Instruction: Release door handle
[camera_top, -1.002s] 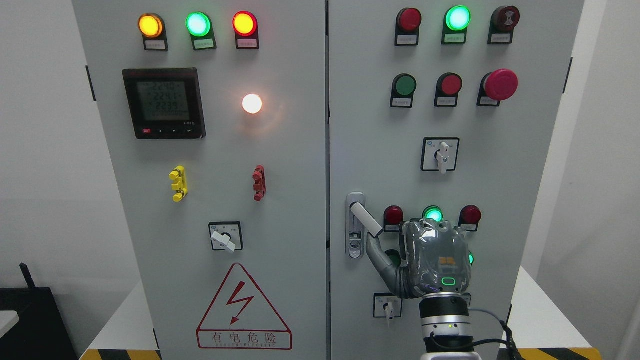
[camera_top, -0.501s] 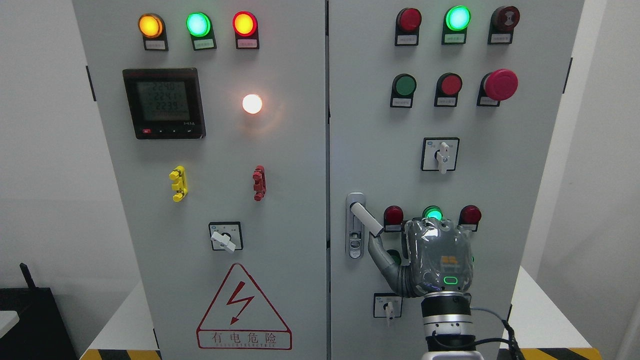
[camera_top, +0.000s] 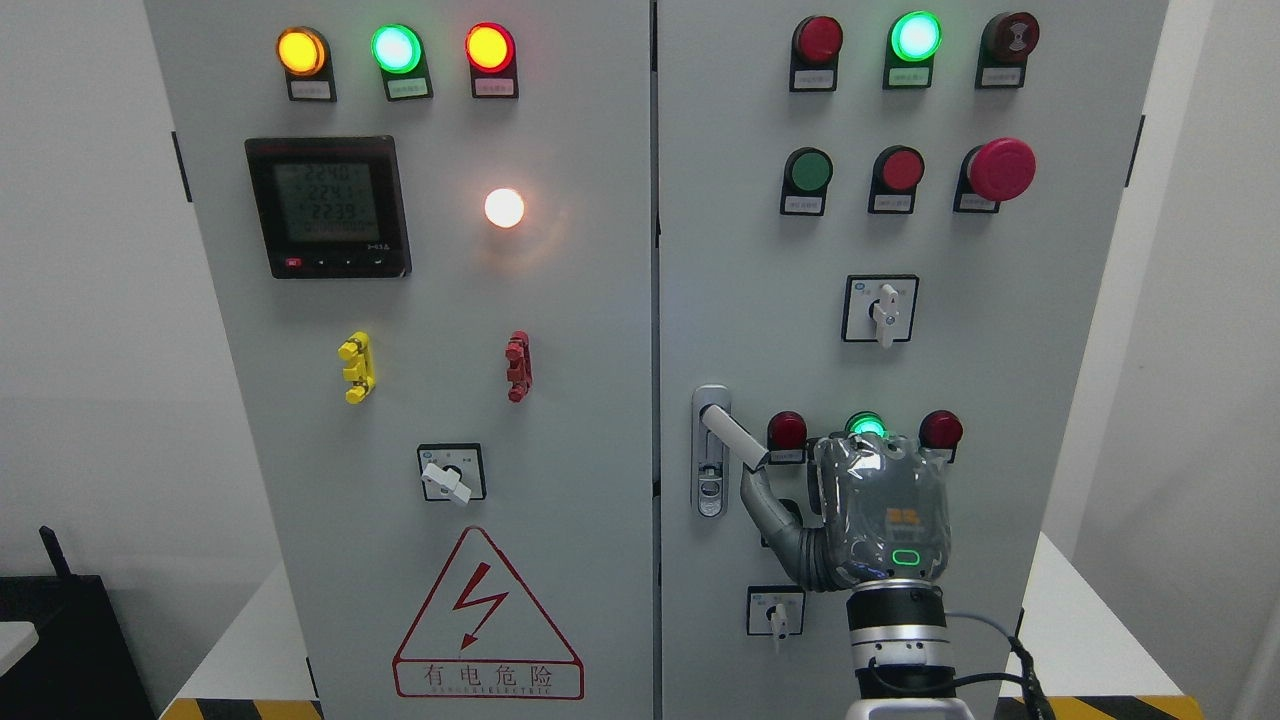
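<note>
The door handle (camera_top: 735, 437) is a white lever on the right cabinet door (camera_top: 1000, 400). It slants down and to the right from its silver lock plate (camera_top: 710, 480). My right hand (camera_top: 880, 515) comes up from the bottom edge, its grey back facing the camera, just right of the lever. Its thumb (camera_top: 765, 505) stretches up and left, with the tip right under the lever's free end. The whole lever shows and nothing is wrapped around it. The other digits are hidden behind the back of the hand. The left arm is out of view.
Close around the hand on the right door are red and green lamps (camera_top: 866, 427), a rotary switch (camera_top: 880, 308), a lower switch (camera_top: 776, 612) and a red mushroom button (camera_top: 1002, 168). The left door (camera_top: 590, 400) carries a meter (camera_top: 328, 206) and a warning triangle (camera_top: 487, 620).
My right hand has drifted slightly to the right and a touch higher, the thumb following along below the lever's tip. The lever itself has not visibly moved.
</note>
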